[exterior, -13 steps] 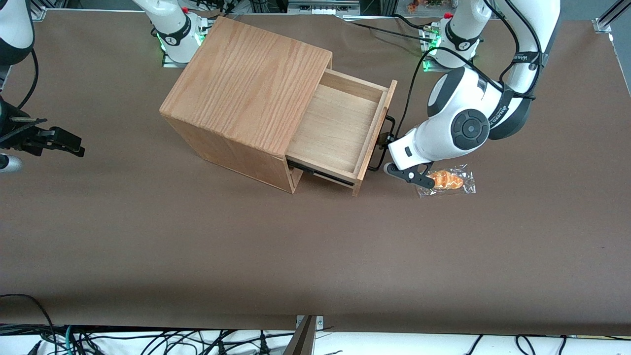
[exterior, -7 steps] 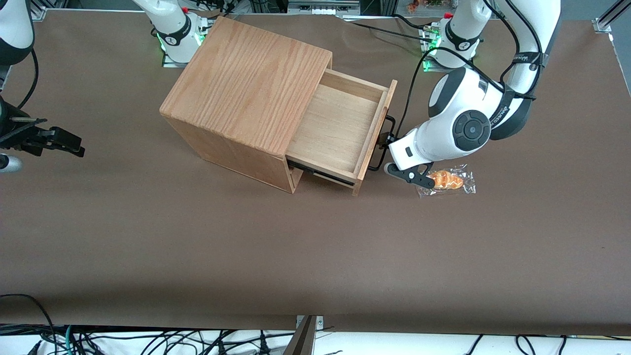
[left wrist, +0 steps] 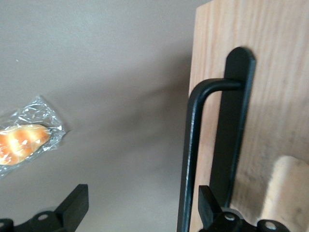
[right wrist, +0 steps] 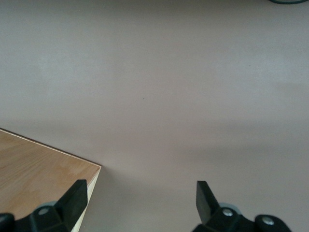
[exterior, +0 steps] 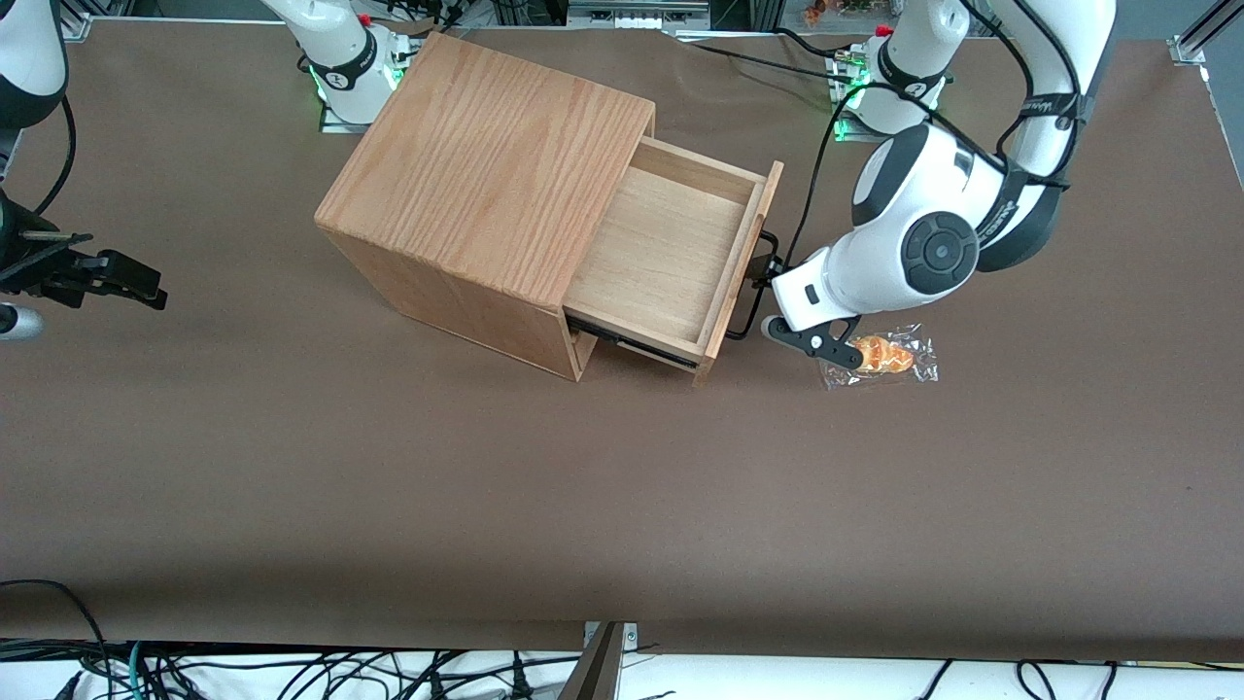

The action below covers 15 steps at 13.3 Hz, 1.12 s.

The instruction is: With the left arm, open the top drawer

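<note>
Big brown table (exterior: 389, 506) with a mess of cables along the near edge, and most of the near half has nothing on it. Going farther in, there's a wrapped pastry (exterior: 880, 357) toward the working arm's end, and just beside it the left arm (exterior: 923, 243) with its gripper (exterior: 768, 297) sitting right in front of the drawer face. The fingers (left wrist: 72, 210) are spread wide and hold nothing; the handle (left wrist: 193, 154) runs close by one fingertip, not clamped.

The top drawer (exterior: 671, 253) is already pulled well out of the cabinet (exterior: 486, 185), tray bare inside. I'd guess it's light, stiff wood on slides, so it should move easily with a straight pull. That thin black bar is the obvious place to grab, mid-span, though smooth metal might slip a bit.
</note>
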Motion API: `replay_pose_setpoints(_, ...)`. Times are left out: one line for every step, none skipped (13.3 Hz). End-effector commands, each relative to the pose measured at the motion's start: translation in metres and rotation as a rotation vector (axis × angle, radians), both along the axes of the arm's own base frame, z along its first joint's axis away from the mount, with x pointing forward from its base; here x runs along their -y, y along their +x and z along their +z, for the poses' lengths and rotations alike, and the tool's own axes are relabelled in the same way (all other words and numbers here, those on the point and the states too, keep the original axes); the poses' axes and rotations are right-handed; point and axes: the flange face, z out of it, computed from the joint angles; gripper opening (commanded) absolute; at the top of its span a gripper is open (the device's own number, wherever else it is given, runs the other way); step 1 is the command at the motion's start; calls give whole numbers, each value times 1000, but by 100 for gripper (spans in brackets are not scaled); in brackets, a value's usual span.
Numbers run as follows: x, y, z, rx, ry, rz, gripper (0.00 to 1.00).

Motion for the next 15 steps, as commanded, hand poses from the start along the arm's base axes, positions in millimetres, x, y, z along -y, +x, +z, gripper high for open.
replay_pose_setpoints(0,-4,18,-14,-57,-5,100)
replay_pose_setpoints(0,-3,25,-12,-58,-7,100)
replay_pose_setpoints(-2,-2,35,-21,-56,-11,100)
replay_pose_setpoints(-5,-3,49,-28,-46,-20,100)
replay_pose_setpoints(-13,-3,62,-35,-40,-18,100)
replay_pose_setpoints(-25,-3,76,-23,-36,-2,100)
replay_pose_setpoints(-46,-1,90,1,-26,24,100)
replay_pose_setpoints(-61,-3,106,34,2,37,100)
replay_pose_setpoints(-76,-5,122,77,49,40,100)
replay_pose_setpoints(-89,-6,133,114,96,40,100)
replay_pose_setpoints(-104,-6,145,145,127,52,100)
replay_pose_setpoints(-127,-4,159,178,135,93,100)
replay_pose_setpoints(-150,-3,170,195,143,141,100)
replay_pose_setpoints(-173,-3,178,209,147,174,100)
replay_pose_setpoints(-188,-2,183,222,148,197,100)
